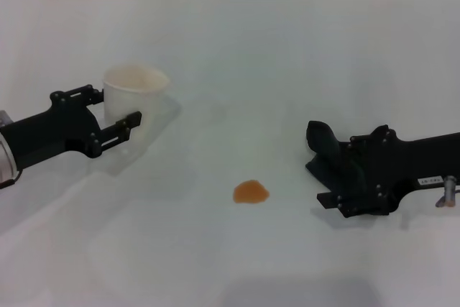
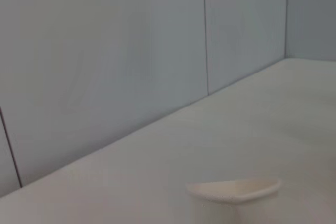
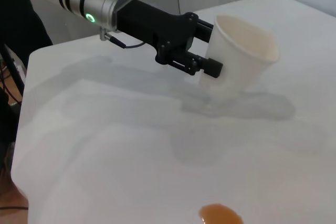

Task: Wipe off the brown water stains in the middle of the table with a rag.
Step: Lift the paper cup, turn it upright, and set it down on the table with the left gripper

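The brown water stain is a small orange-brown blot on the white table, near the middle front; it also shows in the right wrist view. The rag is a dark cloth to the right of the stain, sticking out from under my right gripper, which is open low over the table. My left gripper is at the left, shut on a pale paper cup. The right wrist view shows that gripper holding the cup tilted.
The cup's rim shows in the left wrist view before a grey panelled wall. The table's edge drops off beside the left arm in the right wrist view. Bare tabletop lies between the stain and the rag.
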